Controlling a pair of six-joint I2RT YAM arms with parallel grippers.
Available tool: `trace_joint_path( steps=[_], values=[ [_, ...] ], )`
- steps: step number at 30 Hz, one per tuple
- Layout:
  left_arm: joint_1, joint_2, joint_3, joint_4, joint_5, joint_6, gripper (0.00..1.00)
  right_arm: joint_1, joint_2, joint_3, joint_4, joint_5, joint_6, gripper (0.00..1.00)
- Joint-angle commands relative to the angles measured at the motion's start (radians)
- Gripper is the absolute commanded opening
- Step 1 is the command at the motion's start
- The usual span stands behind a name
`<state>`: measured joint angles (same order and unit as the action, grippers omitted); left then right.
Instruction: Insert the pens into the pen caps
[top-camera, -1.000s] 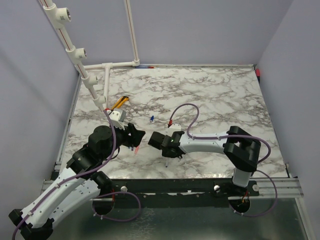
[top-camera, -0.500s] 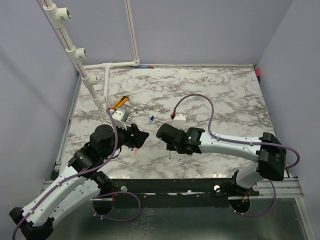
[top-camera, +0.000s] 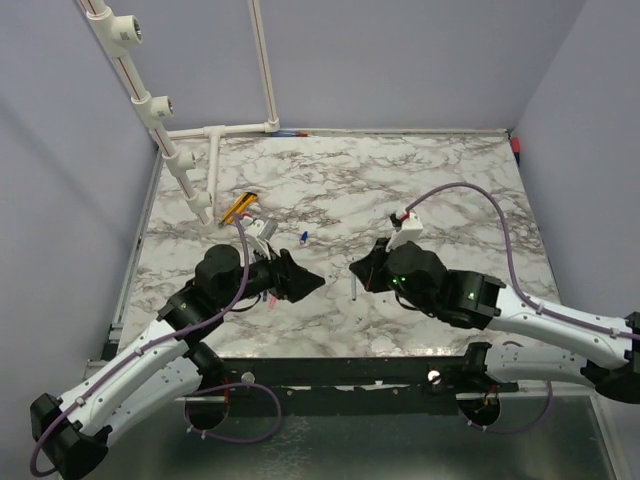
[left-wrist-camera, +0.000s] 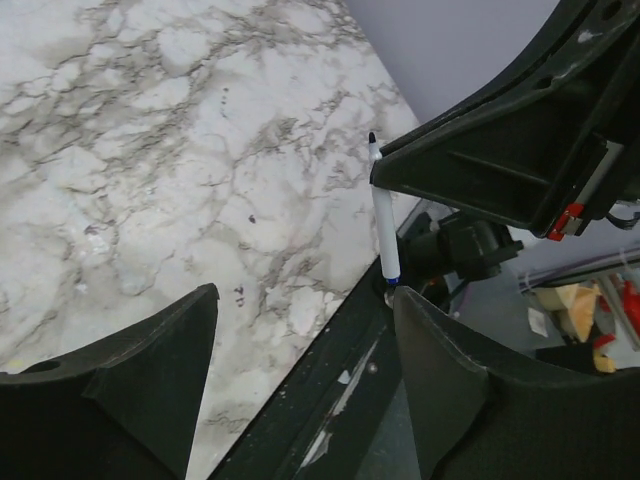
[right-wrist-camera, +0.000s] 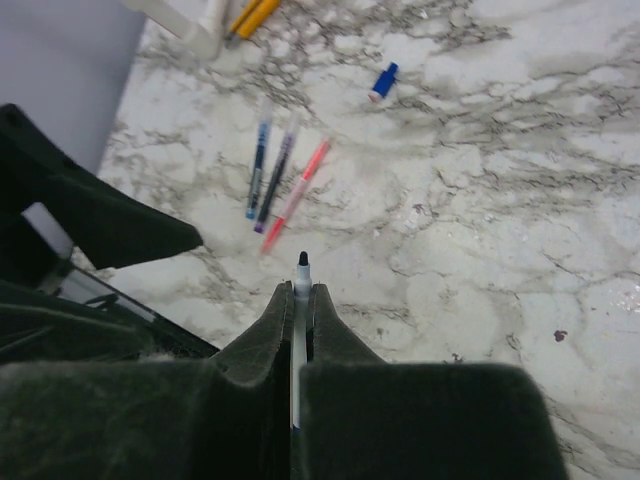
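At the near left, loose pens: blue stick pen (right-wrist-camera: 257, 170), dark purple one (right-wrist-camera: 275, 180) and red-pink one (right-wrist-camera: 297, 195) are laid side by side on the white marbled tabletop (top-camera: 450, 190).
Left gripper (left-wrist-camera: 302, 300): spread wide, nothing gripped.
Small blue plastic cap (right-wrist-camera: 381, 82): laid apart, farther back.
Right gripper (right-wrist-camera: 300, 295): clamped on a thin whitish pen with blue end (left-wrist-camera: 385, 225), dark tip protruding.

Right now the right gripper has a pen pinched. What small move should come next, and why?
Probably send the open, empty left gripper to the white pen in the right gripper and pinch it. The right gripper is shut on the white pen with its tip bare, so the left gripper can take the pen over first.
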<state>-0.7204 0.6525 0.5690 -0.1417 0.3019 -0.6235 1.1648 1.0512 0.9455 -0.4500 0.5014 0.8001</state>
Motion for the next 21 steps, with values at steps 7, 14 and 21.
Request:
trace_joint_path(
  steps=[7,14,21],
  values=[
    [0.001,0.064,-0.091,0.423,0.276,-0.234,0.70,-0.001,-0.144,-0.052,0.335,-0.150,-0.178,0.01],
    [0.000,0.080,-0.061,0.504,0.363,-0.249,0.69,-0.001,-0.128,-0.024,0.433,-0.251,-0.211,0.01],
    [-0.001,0.079,-0.022,0.513,0.410,-0.252,0.68,-0.002,-0.085,-0.023,0.521,-0.327,-0.207,0.01]
  ],
)
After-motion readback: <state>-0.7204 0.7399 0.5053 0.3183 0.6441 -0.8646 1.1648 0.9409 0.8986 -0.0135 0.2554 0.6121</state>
